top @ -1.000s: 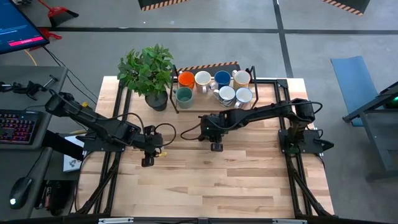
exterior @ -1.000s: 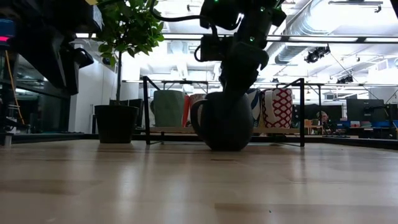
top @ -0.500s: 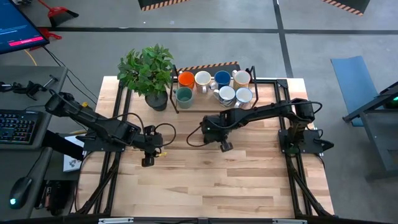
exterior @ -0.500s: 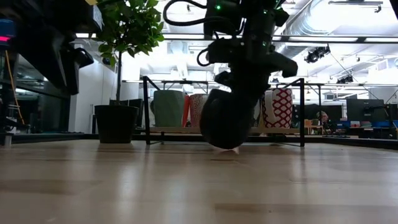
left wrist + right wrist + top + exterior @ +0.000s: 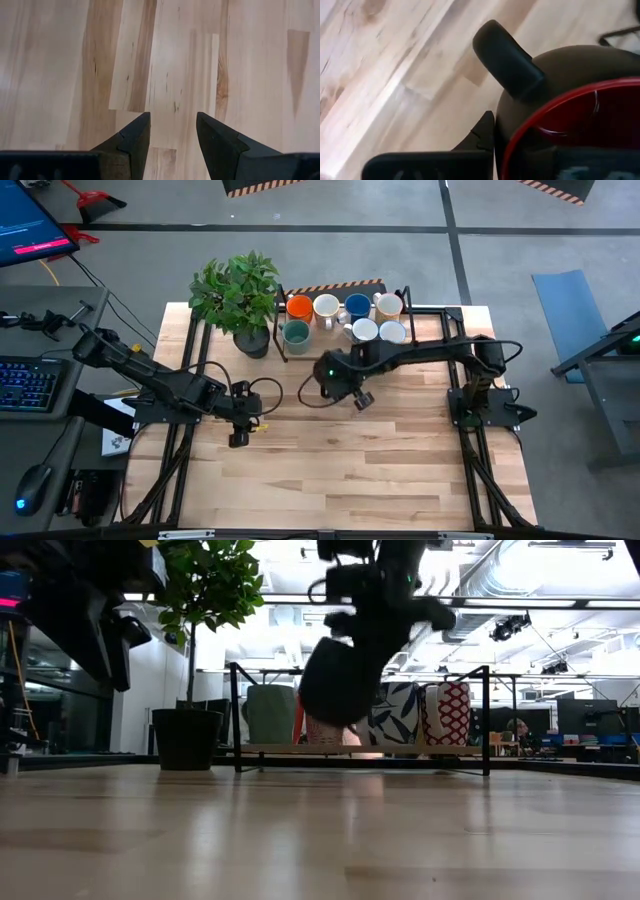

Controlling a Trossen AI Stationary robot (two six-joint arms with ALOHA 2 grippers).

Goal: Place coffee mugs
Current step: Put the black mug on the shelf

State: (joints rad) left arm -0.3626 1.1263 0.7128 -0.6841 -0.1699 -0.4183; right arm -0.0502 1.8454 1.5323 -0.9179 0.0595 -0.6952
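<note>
Fingers of the right gripper (image 5: 352, 394) are closed on a dark mug (image 5: 570, 110) with a red inner rim, one finger inside the wall, one outside. In the low view that mug (image 5: 335, 680) hangs tilted in the upper centre, clear of the table (image 5: 320, 840).

Surroundings — a rack (image 5: 336, 286) in the upper centre of the high view carries the other mugs: orange (image 5: 299, 307), cream (image 5: 326, 307), blue (image 5: 357, 306), a second cream one (image 5: 388, 305), teal-green (image 5: 296, 332) and two white/grey ones (image 5: 366, 330) (image 5: 392, 332). A potted plant (image 5: 238, 292) stands just left of the rack. The held mug sits below the rack's front row, near the teal-green mug.

Pose: the right arm reaches from its base at centre right leftward across the table. The left gripper (image 5: 237, 439) waits low at centre left, its fingers (image 5: 131, 142) spread apart over bare wood and holding nothing.

Open room — the lower half of the table is bare boards out to its edges.
</note>
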